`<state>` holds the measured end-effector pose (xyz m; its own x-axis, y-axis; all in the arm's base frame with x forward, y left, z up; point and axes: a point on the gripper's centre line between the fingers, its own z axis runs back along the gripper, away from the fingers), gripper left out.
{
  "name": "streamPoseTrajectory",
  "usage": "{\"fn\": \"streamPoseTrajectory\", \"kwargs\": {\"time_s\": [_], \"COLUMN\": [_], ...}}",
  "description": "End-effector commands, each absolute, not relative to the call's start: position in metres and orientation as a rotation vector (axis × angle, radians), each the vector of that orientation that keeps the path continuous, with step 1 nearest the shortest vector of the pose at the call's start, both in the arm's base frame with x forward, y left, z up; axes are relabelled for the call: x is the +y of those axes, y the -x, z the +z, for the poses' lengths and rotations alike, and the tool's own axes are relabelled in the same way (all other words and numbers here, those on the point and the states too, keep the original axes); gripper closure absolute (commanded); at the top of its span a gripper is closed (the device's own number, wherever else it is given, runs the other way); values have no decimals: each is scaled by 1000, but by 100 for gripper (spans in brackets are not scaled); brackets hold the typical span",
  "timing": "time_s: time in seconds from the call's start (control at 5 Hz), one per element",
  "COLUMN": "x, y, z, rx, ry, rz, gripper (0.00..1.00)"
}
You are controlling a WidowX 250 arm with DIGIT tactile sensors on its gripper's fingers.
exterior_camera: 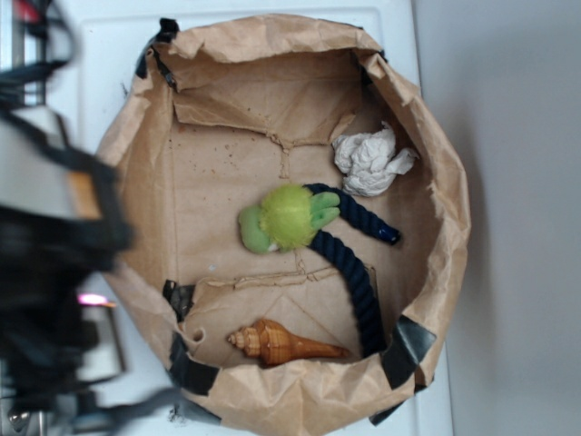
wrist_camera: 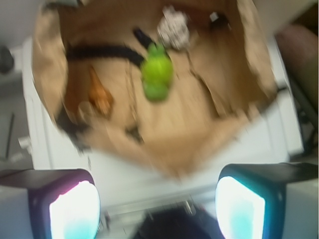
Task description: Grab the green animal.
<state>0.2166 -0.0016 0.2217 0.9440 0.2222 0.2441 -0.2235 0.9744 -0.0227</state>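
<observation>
None of the grab is done yet: my jaws [wrist_camera: 157, 199] stand wide apart with nothing between them, hanging outside the near rim of the brown paper bag [exterior_camera: 136, 145], well apart from anything inside. Going left to right across the bag floor in the exterior view, the green animal [exterior_camera: 287, 218] lies near the middle, its fuzzy round body touching the dark blue rope [exterior_camera: 354, 272] that curls beside and below it; a tan seashell [exterior_camera: 283, 343] lies along the lower fold, and a crumpled white paper wad [exterior_camera: 370, 162] sits toward the upper right wall. What is left, as I judge it, is the whole approach: travel over the rim, come down on the toy, close, lift. The bag rests on a white desk [exterior_camera: 100, 54], its rolled edges patched with black tape. My wrist view is blurred, so the toy's exact tilt I cannot tell. Beyond the desk on the right is plain grey.
</observation>
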Motion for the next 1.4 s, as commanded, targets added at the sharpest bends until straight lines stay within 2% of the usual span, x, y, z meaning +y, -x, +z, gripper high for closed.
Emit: {"fn": "streamPoseTrajectory", "kwargs": {"time_s": [0.0,0.2,1.0,1.2], "x": [45,56,56,56], "y": [-302,-307,-307,-302], "z": [188,175,175,143], "rx": [-343,-358,-358,-352], "ry": [42,98,98,91], "rz": [201,127,127,124], "gripper": [0,0,0,0]}}
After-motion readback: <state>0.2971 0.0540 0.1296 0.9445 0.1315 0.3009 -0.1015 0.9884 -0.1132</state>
